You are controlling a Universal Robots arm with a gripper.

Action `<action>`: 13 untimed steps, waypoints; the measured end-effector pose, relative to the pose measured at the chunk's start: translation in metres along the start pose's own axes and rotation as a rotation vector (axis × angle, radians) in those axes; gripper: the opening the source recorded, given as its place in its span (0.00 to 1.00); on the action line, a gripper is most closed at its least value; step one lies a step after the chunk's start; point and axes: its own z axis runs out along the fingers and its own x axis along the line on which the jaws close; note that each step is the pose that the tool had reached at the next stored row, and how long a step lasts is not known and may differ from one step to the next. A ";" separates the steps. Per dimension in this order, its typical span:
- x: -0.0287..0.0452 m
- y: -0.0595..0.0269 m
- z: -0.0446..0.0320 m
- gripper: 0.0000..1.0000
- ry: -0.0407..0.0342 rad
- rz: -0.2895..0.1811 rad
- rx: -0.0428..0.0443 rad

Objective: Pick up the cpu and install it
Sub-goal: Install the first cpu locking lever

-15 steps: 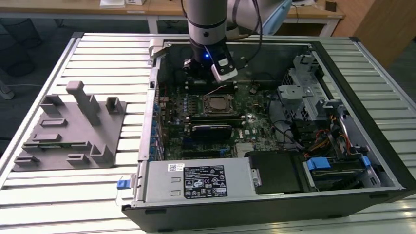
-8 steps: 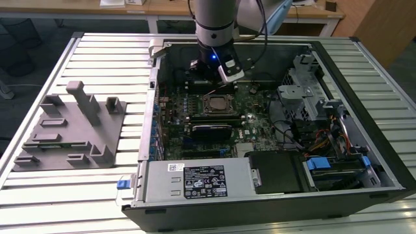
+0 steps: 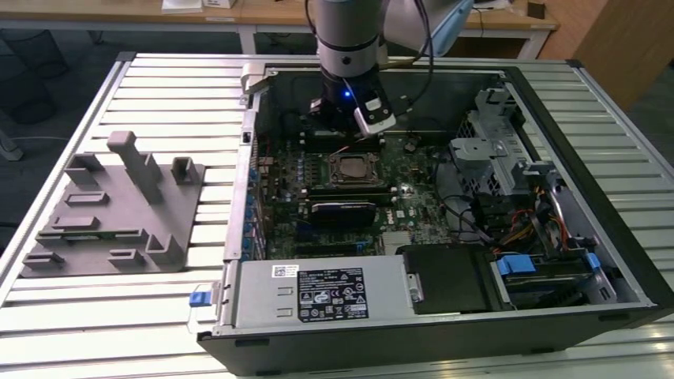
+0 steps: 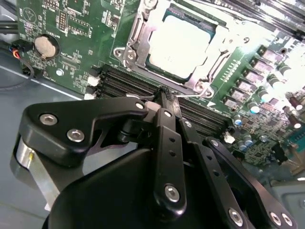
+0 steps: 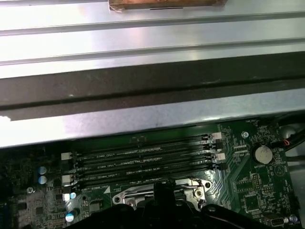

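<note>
Inside the computer case [image 3: 526, 87], my pincer [image 4: 164, 95] hovers pressed together, empty, beside the socket [image 4: 138, 28], where the cpu [image 4: 183, 45] lies: light, stiff, fragile, best gripped by opposite edges.

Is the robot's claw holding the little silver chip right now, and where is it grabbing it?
No. The cpu already sits in the socket on the motherboard. The gripper is shut above the memory slots, apart from the chip, holding nothing.

A robotics lab: an open computer case [image 3: 443, 197] on a slatted metal workbench [image 3: 158, 316].
</note>
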 end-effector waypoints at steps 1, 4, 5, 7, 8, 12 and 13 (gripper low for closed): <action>0.0001 -0.0001 0.0008 0.11 -0.0036 0.000 -0.0006; 0.0003 -0.0006 0.0033 0.11 -0.0124 -0.001 -0.0024; 0.0005 -0.0007 0.0042 0.11 -0.0137 -0.001 -0.0037; 0.0010 -0.0012 0.0064 0.11 -0.0135 0.000 -0.0083; 0.0011 -0.0013 0.0072 0.11 -0.0134 0.000 -0.0086; 0.0017 -0.0015 0.0109 0.11 -0.0137 0.001 -0.0084; 0.0018 -0.0016 0.0120 0.11 -0.0142 0.002 -0.0084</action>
